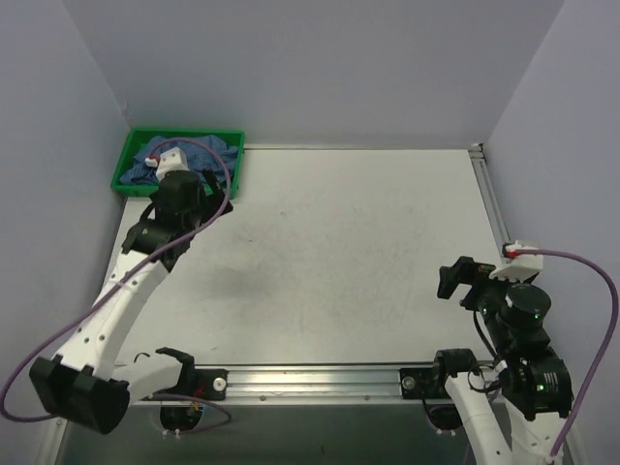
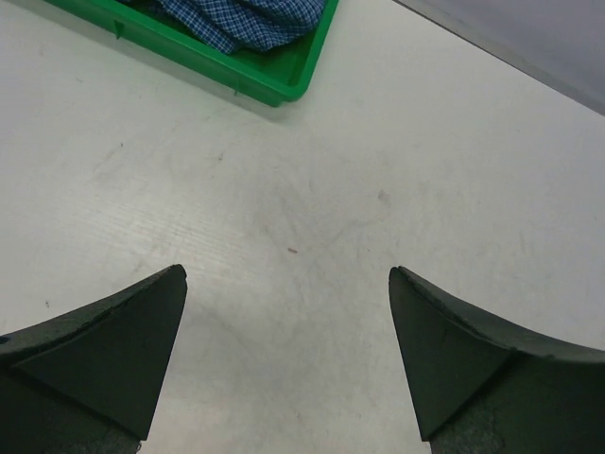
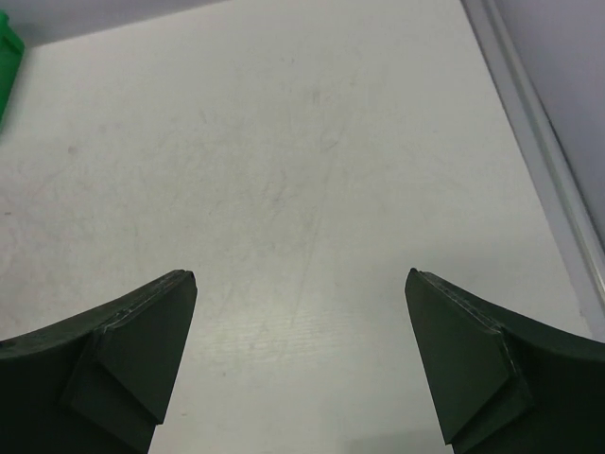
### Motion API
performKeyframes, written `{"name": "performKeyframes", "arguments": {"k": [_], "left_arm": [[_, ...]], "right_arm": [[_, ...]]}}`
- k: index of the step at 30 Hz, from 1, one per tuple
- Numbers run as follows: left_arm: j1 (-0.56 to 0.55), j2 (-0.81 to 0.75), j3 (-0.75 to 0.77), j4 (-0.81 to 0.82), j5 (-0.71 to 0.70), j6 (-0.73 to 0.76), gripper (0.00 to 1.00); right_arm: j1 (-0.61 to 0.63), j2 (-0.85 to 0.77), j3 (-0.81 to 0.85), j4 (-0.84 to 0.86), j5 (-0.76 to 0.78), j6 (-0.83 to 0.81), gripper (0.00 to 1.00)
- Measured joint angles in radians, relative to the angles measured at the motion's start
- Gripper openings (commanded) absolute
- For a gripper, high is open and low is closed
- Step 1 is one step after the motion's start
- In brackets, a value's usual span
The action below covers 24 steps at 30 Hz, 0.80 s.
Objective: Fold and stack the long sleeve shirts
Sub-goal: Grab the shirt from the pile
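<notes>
A blue fine-checked long sleeve shirt (image 1: 208,155) lies crumpled in the green tray (image 1: 129,153) at the table's far left. In the left wrist view the shirt (image 2: 248,21) shows at the top edge inside the tray (image 2: 276,83). My left gripper (image 1: 201,194) hovers over bare table just in front of the tray's near right corner; it is open and empty (image 2: 286,272). My right gripper (image 1: 457,279) is at the near right, far from the shirt, open and empty over bare table (image 3: 301,274).
A metal rail (image 1: 492,203) runs along the table's right edge, also in the right wrist view (image 3: 539,123). Grey walls close the back and sides. A sliver of the tray (image 3: 8,57) shows at the right wrist view's left edge.
</notes>
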Motion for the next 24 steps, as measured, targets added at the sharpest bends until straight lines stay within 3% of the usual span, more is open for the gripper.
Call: {"name": "performKeyframes", "arguments": {"k": [10,17,24], "left_arm": [[0.288,0.575,0.250,0.233,0.094,-0.117,0.98],[0.324,0.949,0.523,0.338,0.095,-0.151,0.97],[0.345,1.218,0.678,0.415,0.081,-0.204,0.97]], "right_arm": [[0.000,0.192,-0.001,-0.004,-0.182,0.018,1.00],[0.007,0.205,-0.040,-0.002,-0.275,0.009,1.00],[0.008,0.201,-0.091,0.031,-0.372,-0.005,1.00]]}}
